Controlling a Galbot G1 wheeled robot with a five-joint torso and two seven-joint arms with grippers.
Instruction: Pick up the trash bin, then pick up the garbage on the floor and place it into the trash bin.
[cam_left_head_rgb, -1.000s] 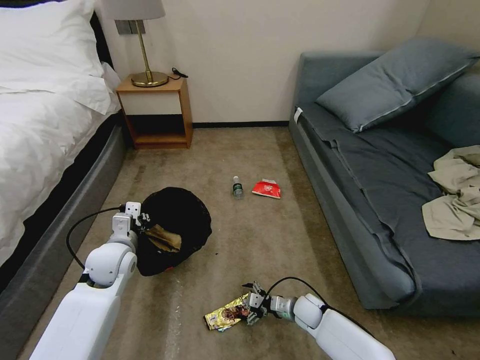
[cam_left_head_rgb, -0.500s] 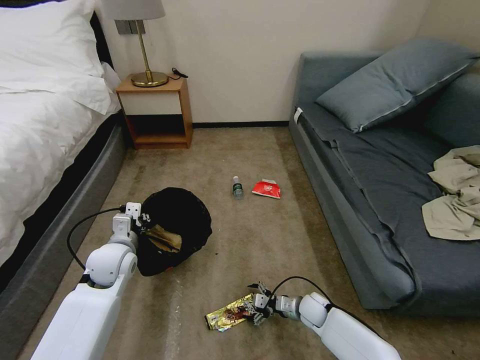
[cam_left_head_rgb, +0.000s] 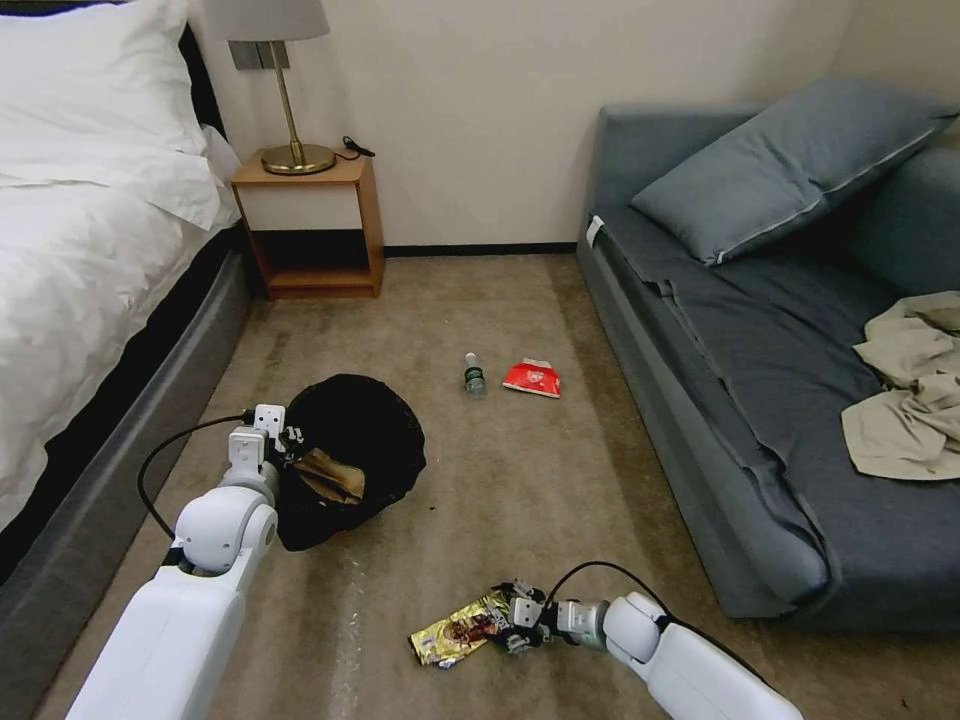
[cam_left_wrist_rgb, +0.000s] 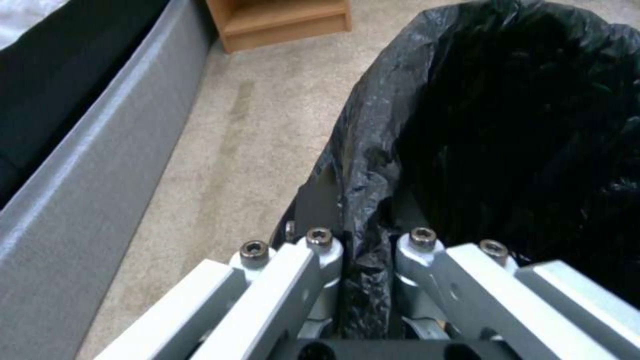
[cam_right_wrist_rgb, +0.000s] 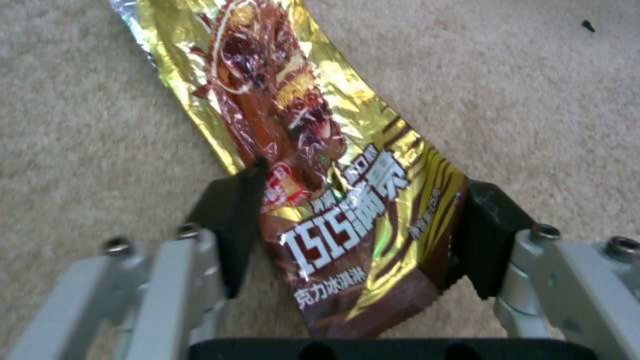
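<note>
The trash bin (cam_left_head_rgb: 365, 430), lined with a black bag (cam_left_wrist_rgb: 507, 125), hangs tilted just above the carpet. My left gripper (cam_left_head_rgb: 277, 442) is shut on its rim (cam_left_wrist_rgb: 363, 250). A tan paper bag (cam_left_head_rgb: 325, 476) lies inside it. A yellow-brown snack wrapper (cam_left_head_rgb: 455, 631) lies flat on the carpet. My right gripper (cam_left_head_rgb: 507, 628) is down at the wrapper's near end, open, with a black pad on each side of the wrapper (cam_right_wrist_rgb: 313, 150). A small clear bottle (cam_left_head_rgb: 475, 375) and a red packet (cam_left_head_rgb: 532, 378) lie farther off on the floor.
A bed (cam_left_head_rgb: 90, 260) runs along the left and a grey sofa (cam_left_head_rgb: 760, 330) along the right, with a beige garment (cam_left_head_rgb: 905, 400) on it. A wooden nightstand (cam_left_head_rgb: 315, 225) with a lamp stands at the far wall. Open carpet lies between them.
My right gripper has dropped lower to the floor and now straddles the wrapper's end. The left arm and the bin have stayed put.
</note>
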